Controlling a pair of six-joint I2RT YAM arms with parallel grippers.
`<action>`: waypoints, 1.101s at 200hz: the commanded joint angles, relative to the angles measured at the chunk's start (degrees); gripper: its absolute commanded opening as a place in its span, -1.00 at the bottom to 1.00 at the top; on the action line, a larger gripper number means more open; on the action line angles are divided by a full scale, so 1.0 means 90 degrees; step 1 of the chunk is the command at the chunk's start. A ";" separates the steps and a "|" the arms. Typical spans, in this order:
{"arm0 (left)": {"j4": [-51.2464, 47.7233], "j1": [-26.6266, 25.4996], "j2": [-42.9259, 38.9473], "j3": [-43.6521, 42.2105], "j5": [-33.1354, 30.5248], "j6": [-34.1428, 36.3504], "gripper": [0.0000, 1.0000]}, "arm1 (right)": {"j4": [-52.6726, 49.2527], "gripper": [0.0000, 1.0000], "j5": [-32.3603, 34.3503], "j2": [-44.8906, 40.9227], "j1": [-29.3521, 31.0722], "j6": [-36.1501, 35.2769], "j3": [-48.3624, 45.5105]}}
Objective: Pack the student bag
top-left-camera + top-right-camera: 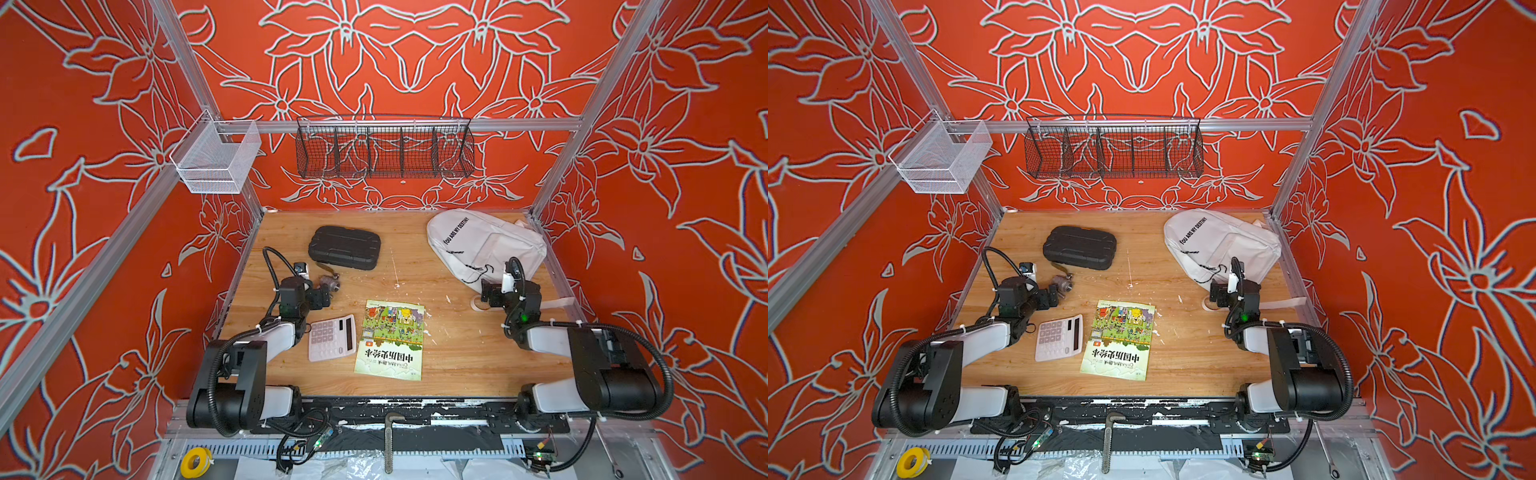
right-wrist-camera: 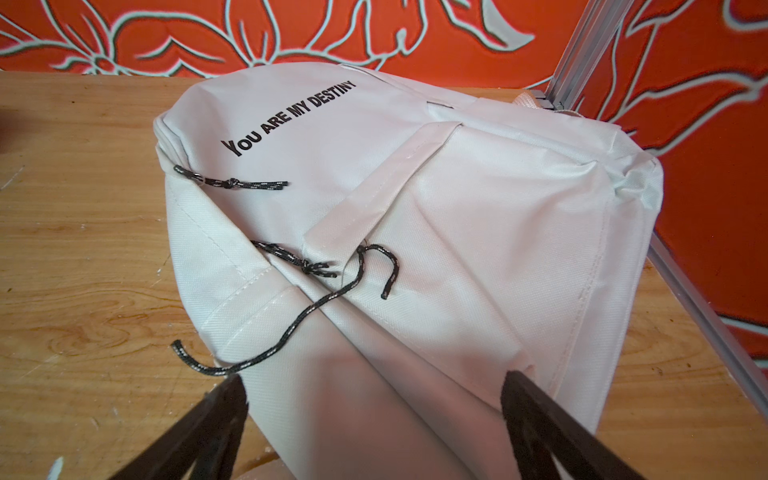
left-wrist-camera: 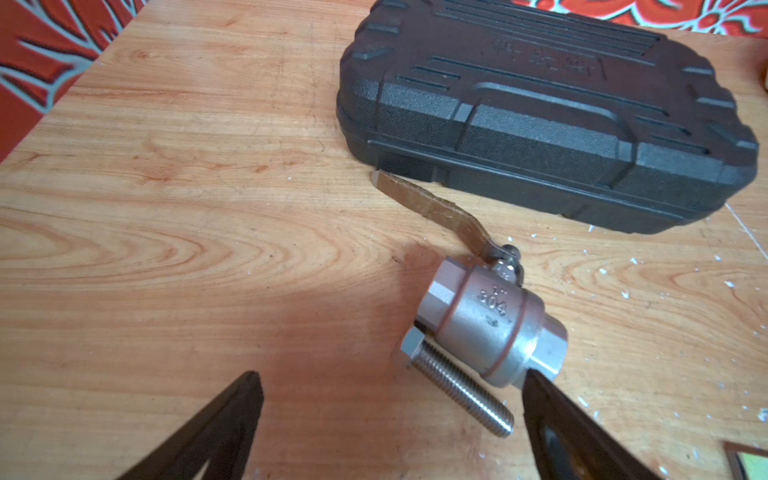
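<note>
Where it lies zipped, the student bag (image 2: 457, 232) is white.

Showing matt, finely woven white cloth on the bag (image 2: 415, 199), with braided black cords (image 2: 332, 296); gleaming in smooth satin metal at the valve (image 3: 490, 320) and the threaded bolt (image 3: 457, 386); looking dull and pebbled in black plastic on the case (image 3: 540, 116); carrying lightly glossy wood grain, flecked with white specks, across the table (image 3: 166, 249); shining in glossy paper on the book (image 1: 392, 338), smooth pale plastic on the calculator (image 1: 331, 337).
</note>
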 commanded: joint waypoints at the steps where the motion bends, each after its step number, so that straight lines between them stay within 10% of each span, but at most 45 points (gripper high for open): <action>1: 0.0062 0.0037 0.0015 0.0121 0.0085 0.0059 0.94 | -0.0047 0.95 0.0115 -0.0058 0.0043 -0.0053 0.0093; 90: -0.3118 -0.0654 -0.2165 0.1799 -0.0496 -0.0428 0.89 | -0.4402 0.74 -0.0735 -0.1903 0.0173 0.0805 0.1966; 169: -0.3399 -0.2908 -0.1050 0.3400 -0.0688 -0.0216 0.90 | -0.7300 0.58 -0.1416 0.2068 0.1609 0.1306 0.6476; 220: -0.3336 -0.3323 -0.0395 0.3973 -0.0535 0.0092 0.92 | -0.8204 0.46 -0.1575 0.3924 0.1904 0.1573 0.8320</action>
